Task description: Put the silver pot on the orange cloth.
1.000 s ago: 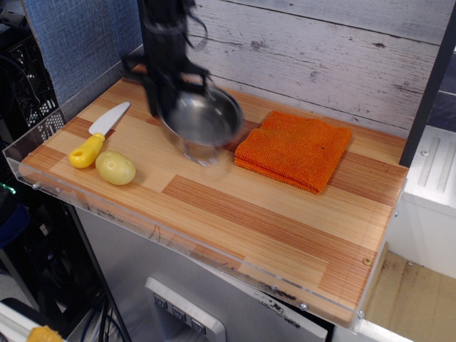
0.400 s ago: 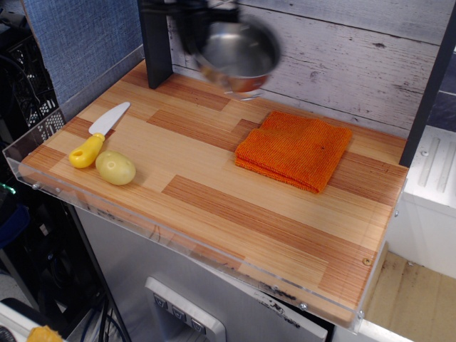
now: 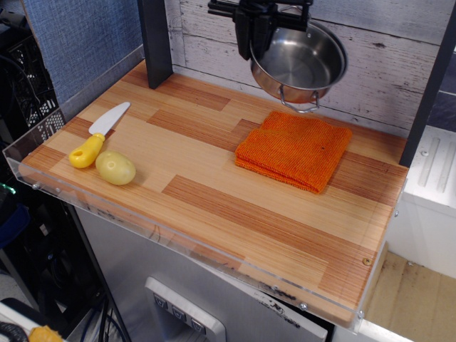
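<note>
Nearest the camera runs the bare front of the wooden table (image 3: pixel 235 235). Taking the cloth (image 3: pixel 294 149) as the landmark: well to its left and a little nearer lie a potato (image 3: pixel 115 167) and, touching or just beside it, a yellow-handled knife (image 3: pixel 98 135); neither has any part in the job. The cloth itself lies flat and folded on the wood, with nothing on it.

Above the cloth's far edge, and apart from it, hangs the pot (image 3: pixel 301 64), tilted so its inside faces the camera, one loop handle drooping toward the cloth. The gripper (image 3: pixel 261 30) is clenched on the pot's left rim, carrying its whole weight.

By my reading, the pick-up and most of the carry are done. What is left: bring the pot a little nearer over the cloth's middle, level it, lower it until it sits on the fabric, then let go. Since the pot looks about as wide as the cloth, centring will matter.
</note>
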